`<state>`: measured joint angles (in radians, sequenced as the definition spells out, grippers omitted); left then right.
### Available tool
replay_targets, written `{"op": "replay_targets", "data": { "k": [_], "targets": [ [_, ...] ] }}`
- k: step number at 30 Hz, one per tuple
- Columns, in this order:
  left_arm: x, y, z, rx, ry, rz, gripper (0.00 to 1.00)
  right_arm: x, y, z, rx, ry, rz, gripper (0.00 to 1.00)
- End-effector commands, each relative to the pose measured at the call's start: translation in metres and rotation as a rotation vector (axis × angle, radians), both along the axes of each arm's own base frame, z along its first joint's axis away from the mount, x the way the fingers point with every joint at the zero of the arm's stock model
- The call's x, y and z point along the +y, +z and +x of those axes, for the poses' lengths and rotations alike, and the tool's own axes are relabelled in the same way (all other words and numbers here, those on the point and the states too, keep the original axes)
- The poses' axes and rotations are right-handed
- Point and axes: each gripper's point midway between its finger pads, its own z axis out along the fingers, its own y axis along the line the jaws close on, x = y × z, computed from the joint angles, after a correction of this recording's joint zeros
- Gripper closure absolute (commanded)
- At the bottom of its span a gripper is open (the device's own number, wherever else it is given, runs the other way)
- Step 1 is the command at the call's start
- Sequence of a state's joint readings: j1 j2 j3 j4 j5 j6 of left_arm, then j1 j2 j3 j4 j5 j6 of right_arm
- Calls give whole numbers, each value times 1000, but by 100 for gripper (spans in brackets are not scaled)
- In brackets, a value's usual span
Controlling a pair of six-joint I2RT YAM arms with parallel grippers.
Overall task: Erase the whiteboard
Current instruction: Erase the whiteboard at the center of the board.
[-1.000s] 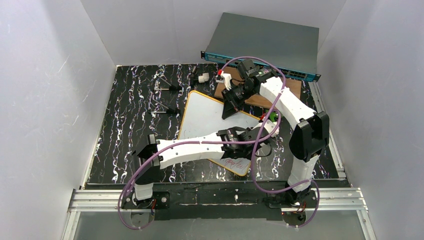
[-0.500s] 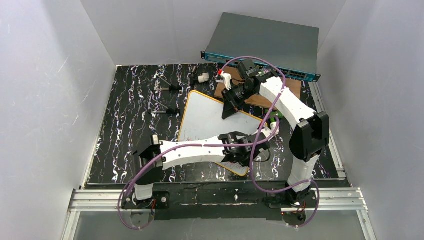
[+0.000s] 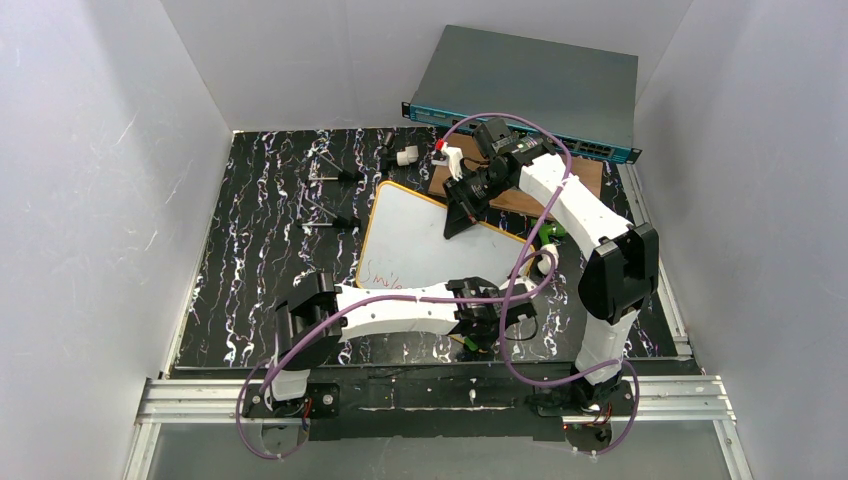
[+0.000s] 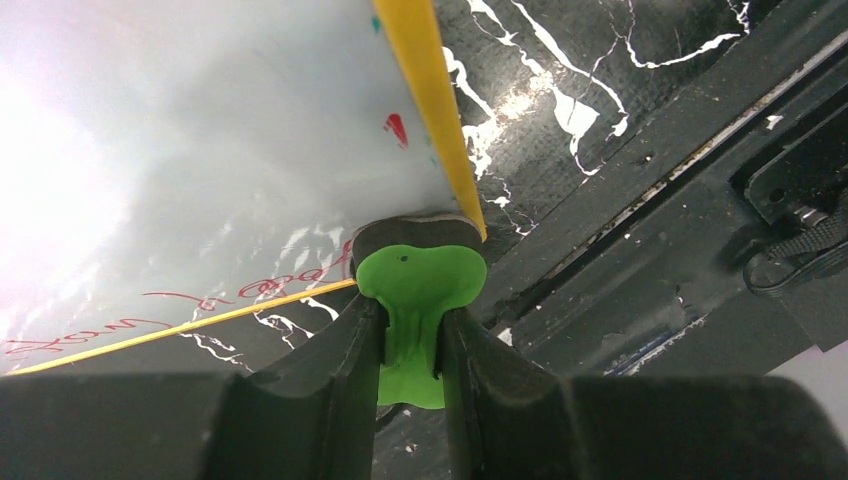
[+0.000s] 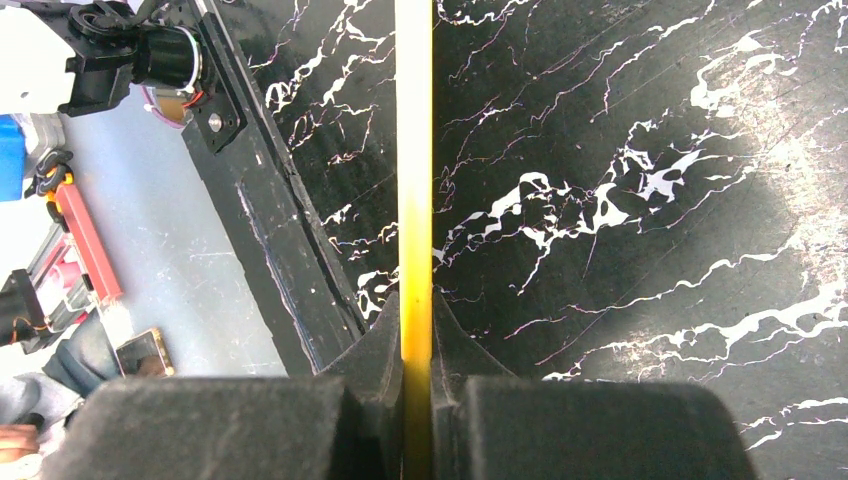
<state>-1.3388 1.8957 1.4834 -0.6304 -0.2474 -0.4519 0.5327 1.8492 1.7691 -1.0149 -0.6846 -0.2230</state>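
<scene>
Pinching green eraser (image 4: 420, 285) at whiteboard (image 4: 200, 150) corner: left tool (image 4: 412, 312) (clear only wrist-side).

Left arm (image 3: 400, 305) low, right arm (image 3: 575, 205) outstretched, jaws clamped.

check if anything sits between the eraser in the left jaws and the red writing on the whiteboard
Nothing visible does. The left jaws hold the green eraser at the whiteboard's near corner, and the red writing runs along the near edge beside it, over bare board. The right jaws clamp the far edge, away from it.

Bright, whiteboard (image 4: 200, 180) glare (blown out) — soft foreground
</scene>
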Motion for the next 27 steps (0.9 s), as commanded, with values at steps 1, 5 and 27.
{"op": "replay_targets", "data": {
  "k": [1,5,27],
  "targets": [
    [7,9,21,-92,49,45,100,-4,2,1,-60,-8,-39,99],
    [0,33,51,-188,87,12,100,-5,4,0,-65,-9,-37,99],
    [-66,119,91,-234,83,-268,100,-6,5,0,-70,-11,-36,99]
  ]
}}
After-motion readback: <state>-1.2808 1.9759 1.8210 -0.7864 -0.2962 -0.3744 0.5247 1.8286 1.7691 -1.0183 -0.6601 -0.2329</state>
